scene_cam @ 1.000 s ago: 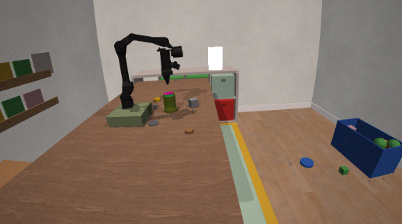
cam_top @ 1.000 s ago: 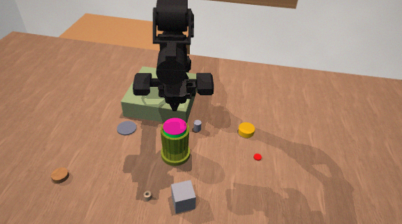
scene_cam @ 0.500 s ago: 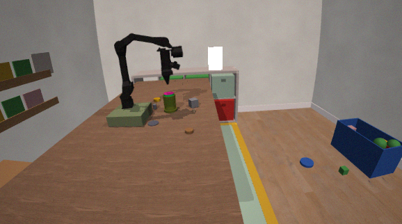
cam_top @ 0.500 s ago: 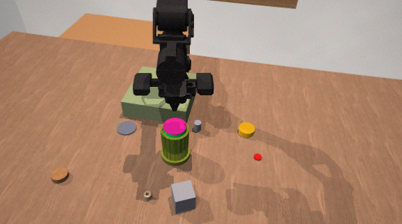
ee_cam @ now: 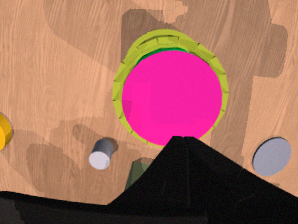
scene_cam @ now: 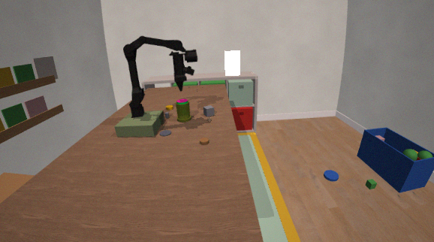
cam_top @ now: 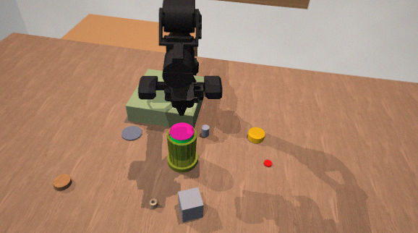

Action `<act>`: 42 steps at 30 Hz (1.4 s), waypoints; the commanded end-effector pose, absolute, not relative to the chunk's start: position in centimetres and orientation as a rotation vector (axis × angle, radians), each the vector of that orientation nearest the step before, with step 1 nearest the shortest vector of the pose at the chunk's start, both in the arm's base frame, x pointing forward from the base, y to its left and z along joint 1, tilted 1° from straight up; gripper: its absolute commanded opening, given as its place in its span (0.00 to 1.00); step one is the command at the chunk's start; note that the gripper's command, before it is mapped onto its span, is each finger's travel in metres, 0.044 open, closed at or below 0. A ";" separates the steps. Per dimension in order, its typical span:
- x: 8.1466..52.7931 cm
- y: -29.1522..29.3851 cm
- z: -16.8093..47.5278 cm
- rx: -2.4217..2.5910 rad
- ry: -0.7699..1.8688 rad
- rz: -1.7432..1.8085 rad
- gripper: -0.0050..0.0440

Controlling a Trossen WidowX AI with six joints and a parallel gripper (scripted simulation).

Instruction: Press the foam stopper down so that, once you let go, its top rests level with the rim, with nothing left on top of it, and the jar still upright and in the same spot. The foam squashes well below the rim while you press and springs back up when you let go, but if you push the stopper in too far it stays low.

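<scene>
An olive-green ribbed jar (cam_top: 182, 153) (scene_cam: 183, 112) (ee_cam: 131, 68) stands upright on the table. Its pink foam stopper (cam_top: 181, 131) (scene_cam: 182, 101) (ee_cam: 172, 96) sits in the mouth, with its top a little above the rim and a green band showing under it. Nothing lies on the stopper. My gripper (cam_top: 181, 111) (scene_cam: 180, 87) is shut and empty, pointing straight down, and it hangs clear above the stopper without touching it. In the wrist view the black fingertips (ee_cam: 177, 140) cover the lower part of the picture.
Near the jar lie a small grey cylinder (cam_top: 205, 130) (ee_cam: 101, 155), a grey disc (cam_top: 131, 132) (ee_cam: 272, 156), a yellow puck (cam_top: 256, 134), a red dot (cam_top: 267, 163), a grey cube (cam_top: 190, 204), a small ring (cam_top: 153, 202) and a brown disc (cam_top: 62, 181). The arm's green base block (cam_top: 144, 110) stands behind the jar.
</scene>
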State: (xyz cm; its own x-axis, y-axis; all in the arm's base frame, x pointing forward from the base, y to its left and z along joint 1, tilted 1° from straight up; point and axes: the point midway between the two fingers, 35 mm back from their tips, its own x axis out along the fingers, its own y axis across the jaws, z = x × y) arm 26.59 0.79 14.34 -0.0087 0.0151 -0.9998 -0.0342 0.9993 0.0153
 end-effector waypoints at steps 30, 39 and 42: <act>26.8 0.8 14.9 -0.015 1.557 0.039 0.10; 26.8 0.7 19.2 -0.017 1.560 0.038 0.10; 26.7 0.7 20.1 -0.018 1.561 0.037 0.10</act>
State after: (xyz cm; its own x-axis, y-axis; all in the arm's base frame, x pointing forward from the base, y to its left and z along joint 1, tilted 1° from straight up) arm 26.56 0.75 18.60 -0.0012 0.0152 -0.9999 -0.0329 0.9993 0.0152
